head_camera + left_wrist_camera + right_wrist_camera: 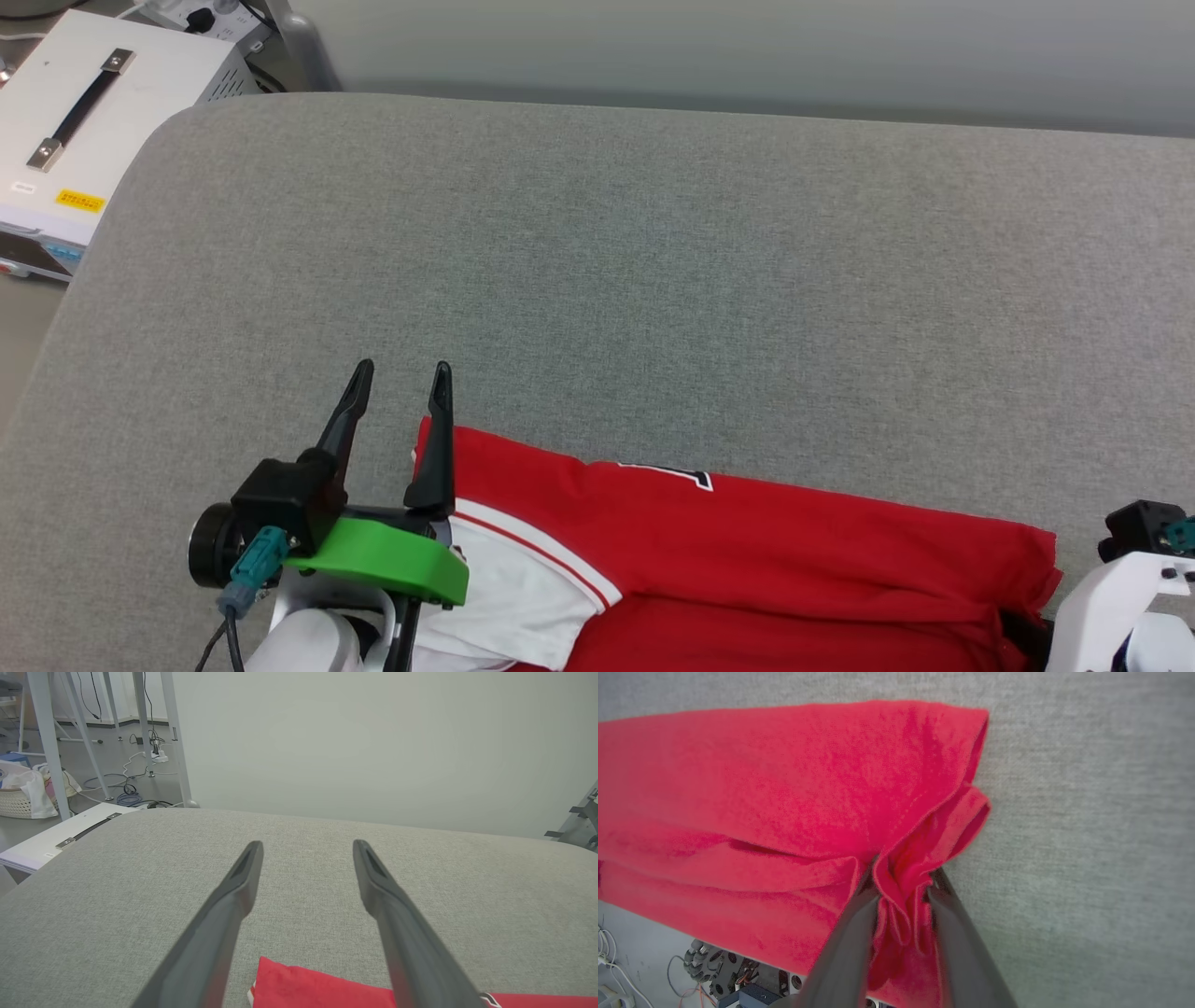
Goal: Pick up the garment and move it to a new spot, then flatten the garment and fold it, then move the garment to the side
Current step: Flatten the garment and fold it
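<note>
We see the garment (747, 551) lying along the near edge of the grey padded worktop (653, 233), from left of the middle to close to the near right corner. In the right wrist view part of it seems to hang over that edge, with floor showing below. It is folded over on itself, with a white sleeve (523, 588) turned up at its left end and only a scrap of the black print in view.

Our left gripper (402, 369) hangs with its fingers spread wide and nothing between them. The left end of the red cloth (299, 984) lies just below and beside its right finger. Our right gripper (904, 872) is pinched narrow on a bunched pleat at the right end of the garment (784, 788), several layers gathered between the fingers.

We judge the jersey light, limp and not at all fragile. It will sag and trail from any single hold, and layers may slip apart. We would take it at two well-separated points, the right hem end already held and the left shoulder or sleeve seam, where trim gives the fingers something thicker to bite
</note>
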You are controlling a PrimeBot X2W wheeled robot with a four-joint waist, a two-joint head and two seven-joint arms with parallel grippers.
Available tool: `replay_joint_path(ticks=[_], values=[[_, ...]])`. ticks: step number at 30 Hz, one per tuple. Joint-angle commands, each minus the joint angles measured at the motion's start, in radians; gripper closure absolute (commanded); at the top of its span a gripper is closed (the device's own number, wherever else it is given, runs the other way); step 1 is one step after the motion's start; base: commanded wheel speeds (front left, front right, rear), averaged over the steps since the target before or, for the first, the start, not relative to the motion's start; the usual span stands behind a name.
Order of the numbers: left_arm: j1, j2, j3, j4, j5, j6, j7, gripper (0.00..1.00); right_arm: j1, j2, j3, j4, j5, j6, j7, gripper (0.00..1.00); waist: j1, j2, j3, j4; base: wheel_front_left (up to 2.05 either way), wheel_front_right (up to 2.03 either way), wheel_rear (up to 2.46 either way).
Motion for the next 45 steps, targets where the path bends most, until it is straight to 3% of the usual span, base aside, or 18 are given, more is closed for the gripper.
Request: replay_joint_path(ticks=[1,13,20,30,37,42,45], values=[[-0.009,-0.008,0.007,0.0,0.015,-0.004,-0.005,0.0,-0.009,0.03,0.034,0.031,0.013,0.001,0.01,1.0,0.0,0.0,-0.003,-0.002,0.0,0.0,0.0],[0.028,-0.005,0.021,0.001,0.032,0.003,-0.006,0.0,-0.078,-0.036,-0.011,-0.004,0.014,0.001,-0.013,1.0,0.0,0.0,-0.064,-0.033,0.0,0.0,0.0],[0.042,-0.001,0.019,0.004,0.03,0.01,-0.004,0.0,-0.082,-0.066,-0.146,-0.007,-0.007,0.001,0.028,1.0,0.0,0.0,-0.075,-0.048,0.0,0.0,0.0],[0.049,0.003,0.01,0.011,0.033,0.018,0.0,0.0,-0.054,-0.024,-0.365,-0.052,-0.037,0.001,0.116,1.0,0.0,0.0,-0.084,-0.056,0.0,0.0,0.0],[0.048,0.012,0.0,0.012,0.039,0.021,0.012,0.0,-0.104,0.149,-0.395,-0.102,0.218,0.001,0.297,1.0,0.0,0.0,-0.103,-0.051,0.0,0.0,0.0],[0.04,0.014,-0.008,0.009,0.039,0.017,0.02,0.0,-0.114,0.196,-0.358,-0.12,0.42,0.001,0.397,1.0,0.0,0.0,-0.105,-0.035,0.0,0.0,0.0],[0.034,0.013,-0.013,0.009,0.038,0.014,0.022,0.0,-0.114,0.2,-0.283,-0.091,0.558,0.001,0.409,1.0,0.0,0.0,-0.102,-0.022,0.0,0.0,0.0]])
